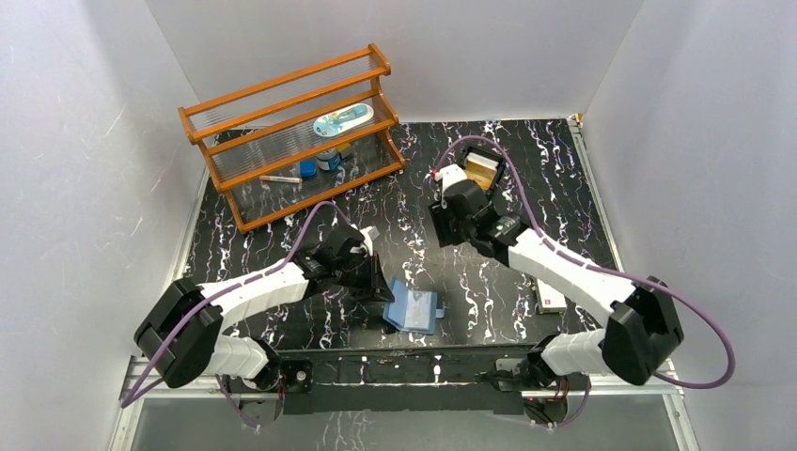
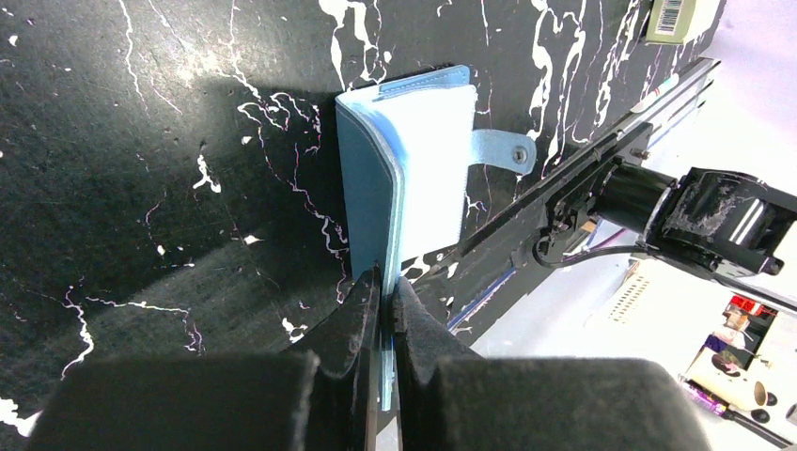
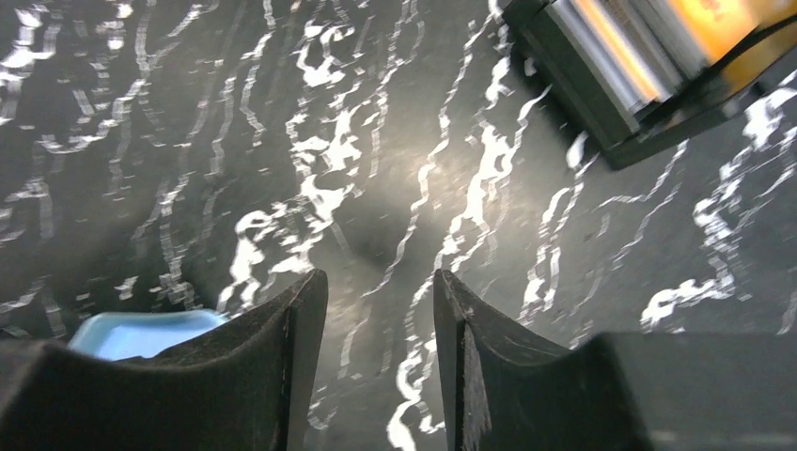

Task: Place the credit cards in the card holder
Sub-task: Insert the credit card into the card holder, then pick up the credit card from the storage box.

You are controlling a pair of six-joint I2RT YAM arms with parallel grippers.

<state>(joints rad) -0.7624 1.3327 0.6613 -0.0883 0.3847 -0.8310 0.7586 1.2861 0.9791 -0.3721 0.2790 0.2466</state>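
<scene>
The blue card holder (image 1: 414,308) lies partly open on the black marbled table near the front edge. My left gripper (image 1: 381,282) is shut on one of its flaps. In the left wrist view the fingers (image 2: 386,282) pinch the thin flap edge of the card holder (image 2: 414,169), and its snap tab (image 2: 503,150) points right. The orange-gold and cream credit cards (image 1: 481,171) stand in a black tray (image 1: 481,155) at the back right. My right gripper (image 1: 444,225) is open and empty over bare table between tray and holder. The right wrist view shows its gripper (image 3: 379,282), the cards (image 3: 658,38) and a holder corner (image 3: 141,334).
A wooden shelf rack (image 1: 291,132) with small items stands at the back left. A small white box (image 1: 550,299) lies at the right front beside the right arm. The table's metal front rail (image 1: 404,362) runs just below the card holder.
</scene>
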